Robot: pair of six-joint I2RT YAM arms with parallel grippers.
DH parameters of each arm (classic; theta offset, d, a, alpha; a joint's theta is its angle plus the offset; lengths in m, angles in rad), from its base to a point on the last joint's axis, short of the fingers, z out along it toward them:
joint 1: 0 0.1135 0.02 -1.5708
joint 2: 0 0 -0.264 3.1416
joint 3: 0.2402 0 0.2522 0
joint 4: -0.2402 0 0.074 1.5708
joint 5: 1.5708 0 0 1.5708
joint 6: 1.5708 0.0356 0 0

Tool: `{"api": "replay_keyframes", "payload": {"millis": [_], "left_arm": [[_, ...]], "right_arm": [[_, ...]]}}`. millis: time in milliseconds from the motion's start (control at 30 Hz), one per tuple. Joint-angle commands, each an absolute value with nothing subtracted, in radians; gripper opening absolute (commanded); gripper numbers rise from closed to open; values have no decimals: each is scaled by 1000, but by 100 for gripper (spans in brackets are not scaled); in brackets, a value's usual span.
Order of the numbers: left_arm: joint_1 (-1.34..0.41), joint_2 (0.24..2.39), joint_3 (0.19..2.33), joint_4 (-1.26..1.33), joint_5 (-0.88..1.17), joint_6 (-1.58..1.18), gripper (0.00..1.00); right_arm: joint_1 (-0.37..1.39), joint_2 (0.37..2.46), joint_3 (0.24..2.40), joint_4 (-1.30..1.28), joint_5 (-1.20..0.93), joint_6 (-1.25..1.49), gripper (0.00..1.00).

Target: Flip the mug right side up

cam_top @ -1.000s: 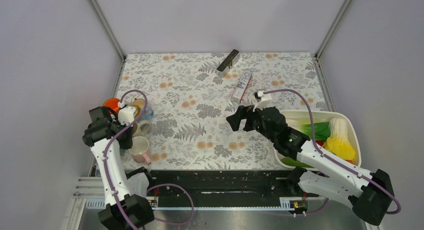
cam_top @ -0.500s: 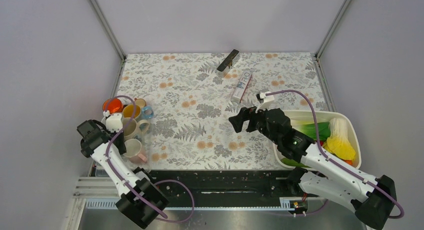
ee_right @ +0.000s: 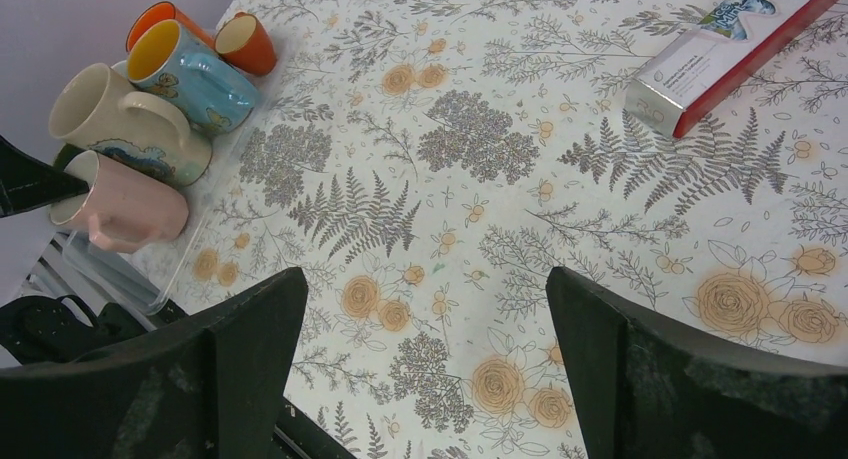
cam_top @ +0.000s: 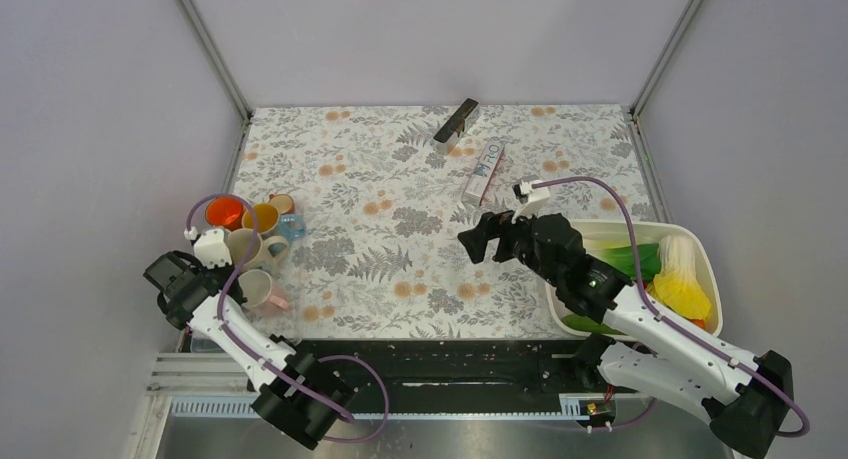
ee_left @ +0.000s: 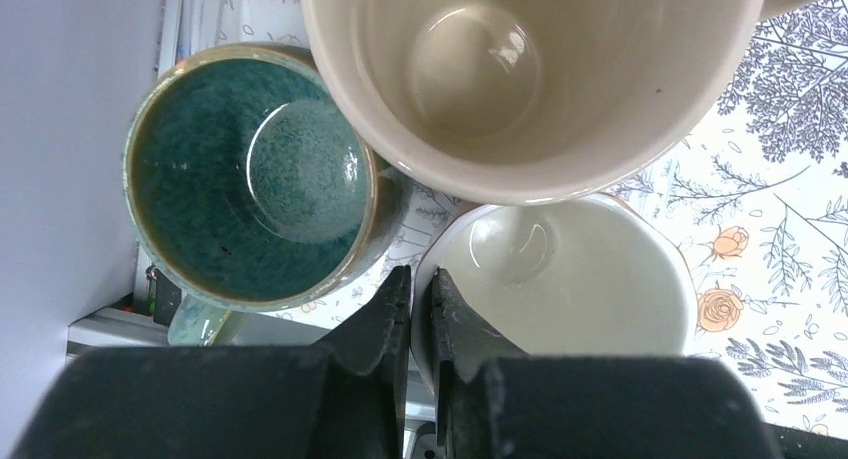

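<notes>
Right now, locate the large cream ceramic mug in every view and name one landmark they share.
Top external: the large cream ceramic mug stands at the table's left edge, in the mug cluster.
Left wrist: the mug fills the top centre, seen from above, mouth up.
Right wrist: the mug is at the upper left, upright.
Landmark: the pale pink mug right beside it in all three views.

Mugs [cam_top: 255, 249] at the table's [cam_top: 400, 189] left edge, tray [cam_top: 712, 269] right, box [cam_top: 483, 174] behind.

cream mug [ee_left: 520, 79]: cropped (top edge) | pink mug [ee_left: 570, 279]: rim behind left gripper [ee_left: 420, 299]
</notes>
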State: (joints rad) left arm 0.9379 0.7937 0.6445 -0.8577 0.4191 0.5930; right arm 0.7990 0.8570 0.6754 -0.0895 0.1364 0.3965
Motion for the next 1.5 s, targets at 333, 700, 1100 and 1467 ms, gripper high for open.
{"api": "replay_keyframes", "payload": {"millis": [333,700,1100,1467], "left_arm": [[992,877,670,-856,441,706,0],[996,844,674,-935,419,785,0],[996,901,702,-1081,438,851,0],[996,886,696,-1089,389,873,0]], "right_arm": [[796,879,755,-95,129,381,99],[796,854,756,-117,150,366,99],[796,824,755,-129,138,386,100],[796,838,760,-129,138,376,99]]}}
